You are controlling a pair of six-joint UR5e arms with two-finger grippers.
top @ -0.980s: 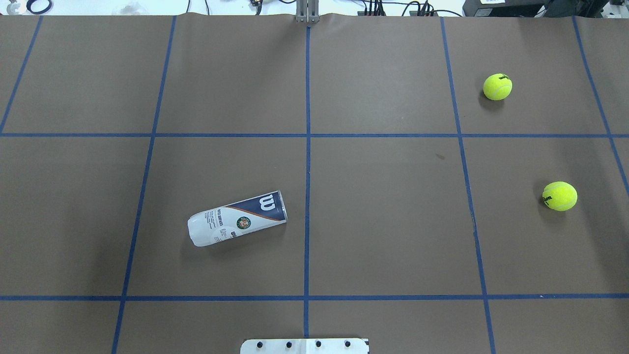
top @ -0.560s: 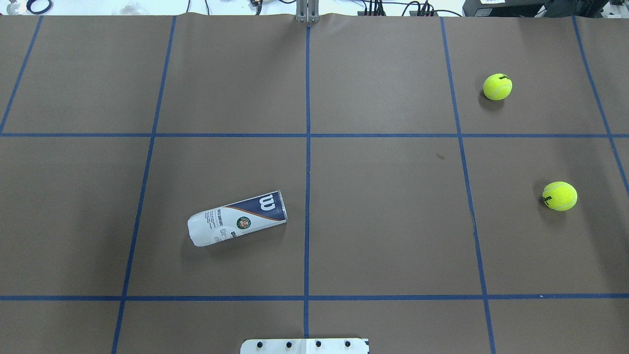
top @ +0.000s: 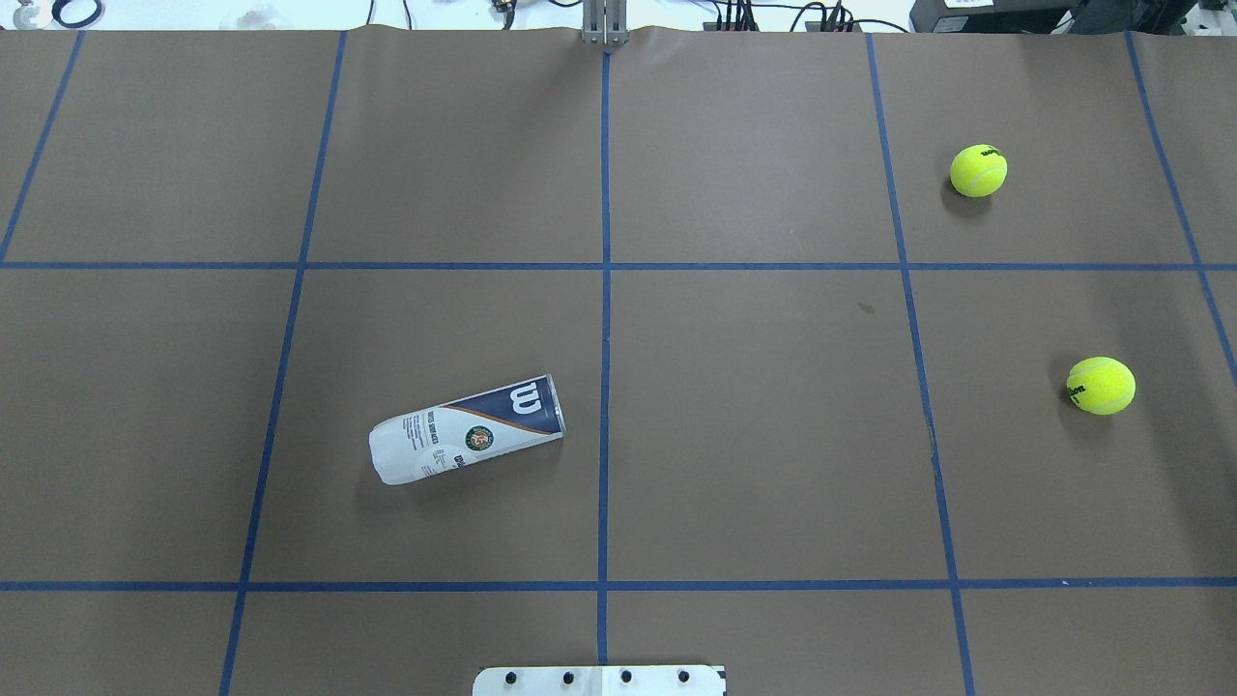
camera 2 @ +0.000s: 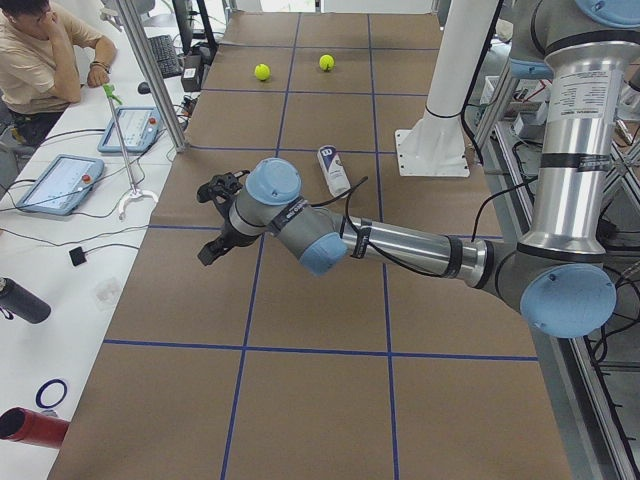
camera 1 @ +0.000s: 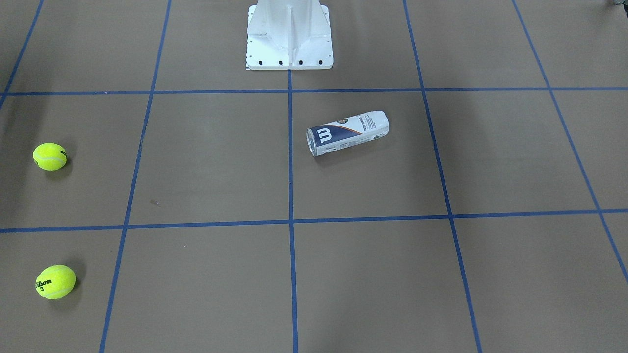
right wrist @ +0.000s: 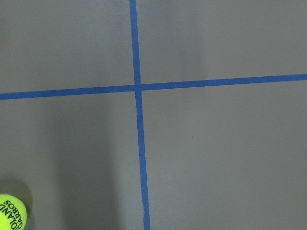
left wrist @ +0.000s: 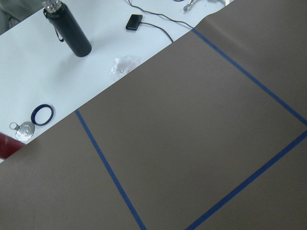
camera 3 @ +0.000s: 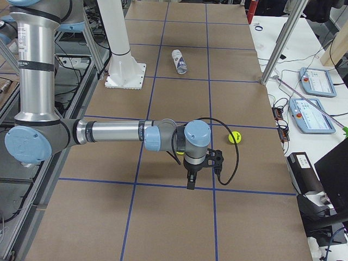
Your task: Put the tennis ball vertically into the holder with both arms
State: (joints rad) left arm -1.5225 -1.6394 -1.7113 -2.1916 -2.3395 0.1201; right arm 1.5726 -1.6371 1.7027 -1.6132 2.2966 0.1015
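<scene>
Lying on its side, the holder (top: 466, 431) sits lower left of centre in your overhead view, just left of the middle tape line (top: 605, 319). Its navy W end points right and slightly up the frame, and its white end points lower left. It rests on the brown table (top: 773, 464), apart from everything else, with the white base (top: 599, 680) below it at the bottom edge.

You find both balls well apart from the holder on the right side of that view: the upper ball (top: 978, 170) near the top right and the lower ball (top: 1101, 385) at mid-height near the right edge. Your right wrist view catches one of them in its lower left corner, cut off by the frame edge.

Neither gripper reaches the overhead view. The left gripper (camera 2: 207, 222) hangs over the table at centre left of the exterior left view, well short of the holder. The right gripper (camera 3: 202, 174) points down at the table in the middle of the exterior right view, near a ball. Both pairs of jaws stand wide open.

A dark bottle (left wrist: 72, 31) stands on the white bench at the upper left of the left wrist view.
</scene>
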